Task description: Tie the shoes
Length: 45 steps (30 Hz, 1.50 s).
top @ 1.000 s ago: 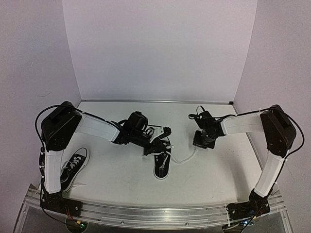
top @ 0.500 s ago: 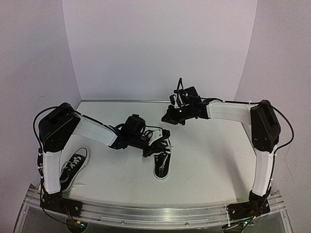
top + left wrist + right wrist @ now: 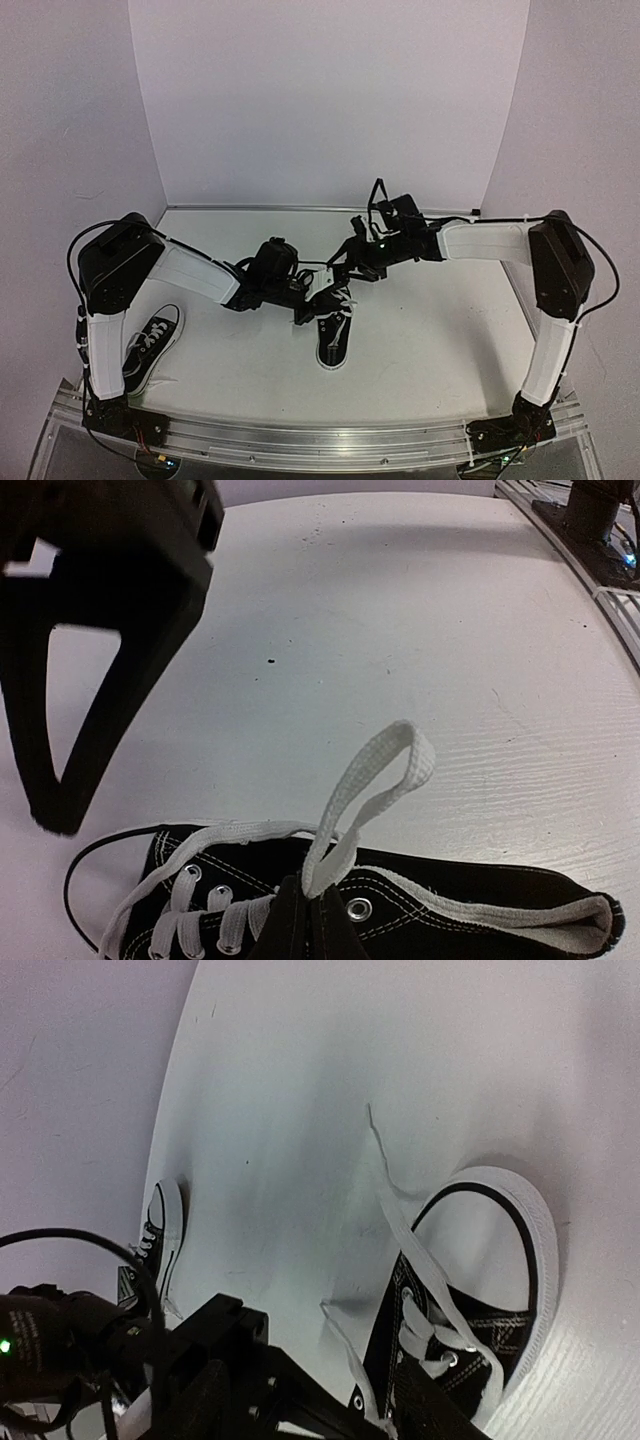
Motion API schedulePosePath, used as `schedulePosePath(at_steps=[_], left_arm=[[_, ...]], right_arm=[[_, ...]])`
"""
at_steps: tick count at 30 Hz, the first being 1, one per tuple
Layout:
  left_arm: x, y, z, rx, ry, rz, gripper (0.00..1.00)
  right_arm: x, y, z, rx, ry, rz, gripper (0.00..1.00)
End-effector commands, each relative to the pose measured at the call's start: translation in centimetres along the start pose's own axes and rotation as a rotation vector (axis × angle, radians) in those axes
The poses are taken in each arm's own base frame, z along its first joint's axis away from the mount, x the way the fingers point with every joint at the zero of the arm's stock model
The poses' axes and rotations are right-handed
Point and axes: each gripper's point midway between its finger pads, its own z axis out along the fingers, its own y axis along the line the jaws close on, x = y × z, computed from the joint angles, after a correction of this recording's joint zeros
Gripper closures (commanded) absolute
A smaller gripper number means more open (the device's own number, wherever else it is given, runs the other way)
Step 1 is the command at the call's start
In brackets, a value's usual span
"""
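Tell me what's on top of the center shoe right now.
A white lace loop stands up from the center shoe, pinched at its base by the shut left gripper. Whether a knot sits beneath that grip is hidden.

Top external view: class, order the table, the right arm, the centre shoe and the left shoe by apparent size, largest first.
1. Table
2. Right arm
3. Centre shoe and left shoe: alike, left one partly hidden; unranked.

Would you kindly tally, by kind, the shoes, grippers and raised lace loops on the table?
Black sneakers: 2, the mid-table sneaker and the sneaker by the left arm's base
Grippers: 2, the left gripper and the right gripper
Raised lace loop: 1
Total: 5
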Motion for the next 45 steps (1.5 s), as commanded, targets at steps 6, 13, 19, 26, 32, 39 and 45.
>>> schedulePosePath(at_steps=[6, 13, 19, 26, 32, 39, 45], left_arm=[[-2.8, 0.9, -0.9, -0.037, -0.072, 0.026, 1.00], [-3.0, 0.9, -0.9, -0.029, -0.081, 0.025, 1.00], [-2.9, 0.8, -0.7, -0.020, -0.077, 0.020, 1.00], [-3.0, 0.9, -0.7, -0.020, -0.075, 0.017, 1.00], [-3.1, 1.0, -0.7, -0.022, -0.073, 0.019, 1.00], [-3.0, 1.0, -0.5, -0.020, -0.071, 0.018, 1.00], [-3.1, 1.1, -0.6, -0.024, -0.070, 0.019, 1.00]], right_arm=[[1.0, 0.8, -4.3, -0.068, -0.074, -0.056, 0.50], [4.0, 0.3, -3.4, -0.153, -0.029, -0.057, 0.54], [5.8, 0.1, -2.2, -0.156, 0.020, -0.072, 0.55], [6.5, -0.4, -0.9, -0.142, 0.050, -0.061, 0.64], [6.8, -1.1, -0.5, -0.120, 0.059, -0.046, 0.72], [7.0, -1.1, -0.3, -0.115, 0.070, -0.045, 0.88], [7.2, -1.3, -0.3, -0.100, 0.078, -0.043, 0.86]])
